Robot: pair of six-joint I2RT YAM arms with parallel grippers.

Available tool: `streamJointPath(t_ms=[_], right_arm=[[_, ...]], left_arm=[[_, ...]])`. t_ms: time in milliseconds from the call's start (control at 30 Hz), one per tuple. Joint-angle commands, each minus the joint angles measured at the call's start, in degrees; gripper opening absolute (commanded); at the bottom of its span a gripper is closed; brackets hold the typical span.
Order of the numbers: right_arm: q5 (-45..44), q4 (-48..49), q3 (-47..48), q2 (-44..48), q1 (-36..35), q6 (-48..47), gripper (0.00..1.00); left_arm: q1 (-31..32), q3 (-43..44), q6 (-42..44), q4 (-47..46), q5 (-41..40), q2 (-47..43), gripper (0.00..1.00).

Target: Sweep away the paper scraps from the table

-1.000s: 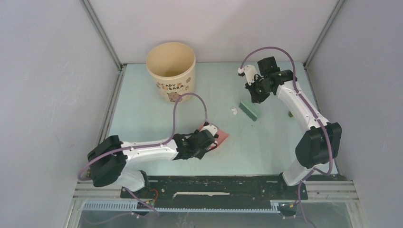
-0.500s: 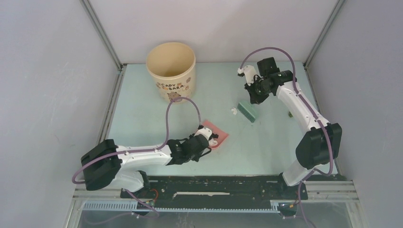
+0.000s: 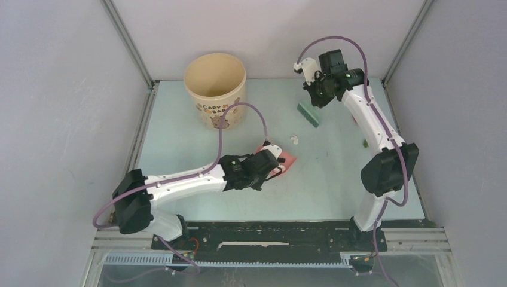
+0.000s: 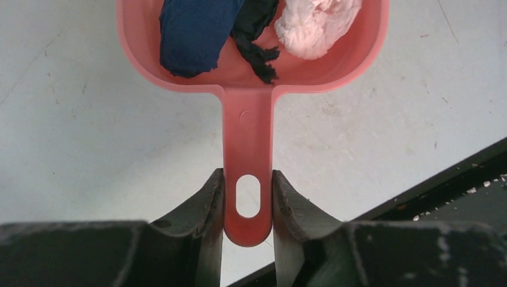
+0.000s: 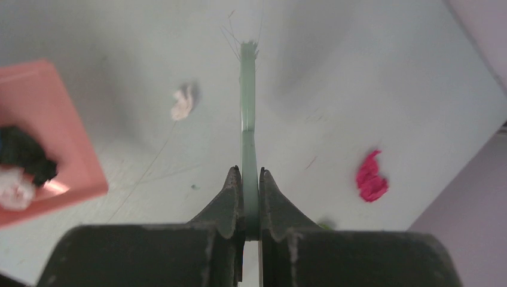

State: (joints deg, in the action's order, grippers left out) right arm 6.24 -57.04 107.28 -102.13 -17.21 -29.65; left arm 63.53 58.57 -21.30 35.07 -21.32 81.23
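The pink dustpan (image 4: 248, 89) holds a navy paper scrap (image 4: 194, 30), a dark scrap (image 4: 257, 39) and a white scrap (image 4: 314, 24). My left gripper (image 4: 248, 197) is shut on the dustpan's handle, and the pan (image 3: 286, 160) sits mid-table. My right gripper (image 5: 250, 179) is shut on the grey-green hand brush (image 5: 248, 89), held above the far part of the table (image 3: 179, 137); the brush (image 3: 309, 113) hangs below the gripper (image 3: 317, 98). A loose white scrap (image 3: 294, 139) (image 5: 182, 103) lies between pan and brush. A magenta-red scrap (image 5: 370, 177) lies to the right.
A cream cup (image 3: 215, 89) with a printed label stands at the far left. A small green bit (image 3: 365, 143) lies near the right arm. Grey rails and walls edge the table on the left, far and right sides.
My right arm has carried the brush away from the white scrap toward the far edge. My left arm has moved the dustpan right and farther, closer to the white scrap.
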Motion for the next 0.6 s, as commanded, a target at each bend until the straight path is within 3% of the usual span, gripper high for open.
streamJointPath(t_ms=[0,267,567], right_arm=[[-5.34,-0.71,6.79,-5.69,-1.07,-2.92,0.0],[-9.62,-1.7,7.67,-11.18,-3.74,-3.68,0.0],[-1.62,-4.46,-5.48,-1.75,-10.26,0.89,0.0]], left_arm=[[0.2,6.16,1.83,10.93,4.97,4.51,0.03],[0.02,10.89,2.22,11.05,6.79,13.6,0.0],[-0.76,12.51,2.74,8.29,5.96,17.66,0.0]])
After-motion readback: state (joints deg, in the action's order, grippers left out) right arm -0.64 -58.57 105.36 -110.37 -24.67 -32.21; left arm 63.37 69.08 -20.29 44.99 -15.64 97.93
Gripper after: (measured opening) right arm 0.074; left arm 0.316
